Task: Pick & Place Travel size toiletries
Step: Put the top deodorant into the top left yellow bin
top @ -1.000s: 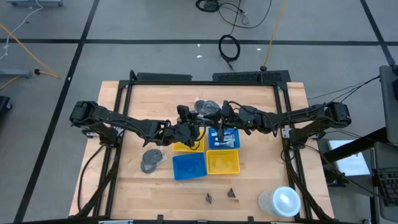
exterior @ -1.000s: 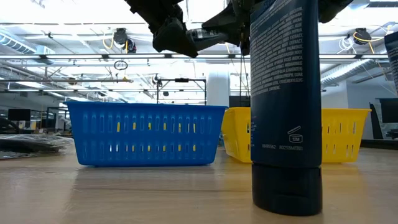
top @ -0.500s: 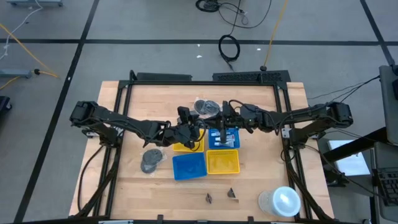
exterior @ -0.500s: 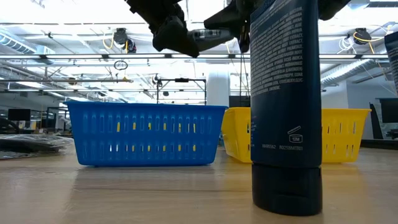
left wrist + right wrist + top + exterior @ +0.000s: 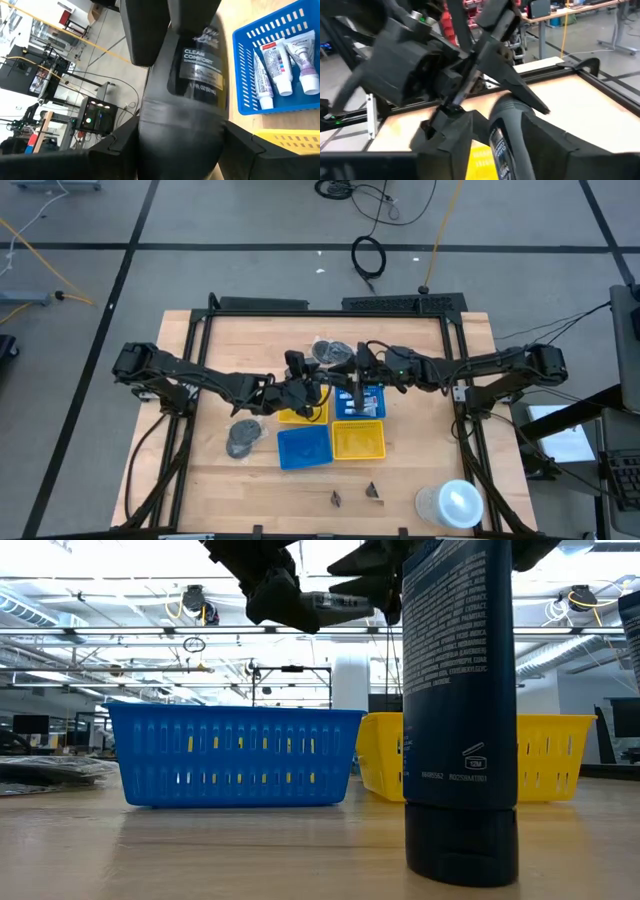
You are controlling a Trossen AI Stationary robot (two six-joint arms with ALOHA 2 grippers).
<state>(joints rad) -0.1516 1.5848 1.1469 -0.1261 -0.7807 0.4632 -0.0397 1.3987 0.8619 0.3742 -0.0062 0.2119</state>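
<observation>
Pale wooden tabletop (image 5: 250, 340): above the blue slatted basket (image 5: 240, 75) of white squeeze tubes (image 5: 274, 67), my left hand (image 5: 318, 388) pinches a dark plastic bottle (image 5: 197, 70). My right hand (image 5: 357, 376) is spread around it, likely a handover.

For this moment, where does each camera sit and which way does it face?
High: overhead, straight down on the table; both arms, left gripper and right gripper meeting above the baskets.
Low: table height, level across the wood past a standing bottle to the blue basket and yellow basket; grippers overhead.
Left wrist: on the left arm, past its fingers clamping a dark bottle, toward white tubes in a second blue basket.
Right wrist: on the right arm, facing the left gripper and that bottle.
Shared: both wrist views show the same dark bottle.
</observation>
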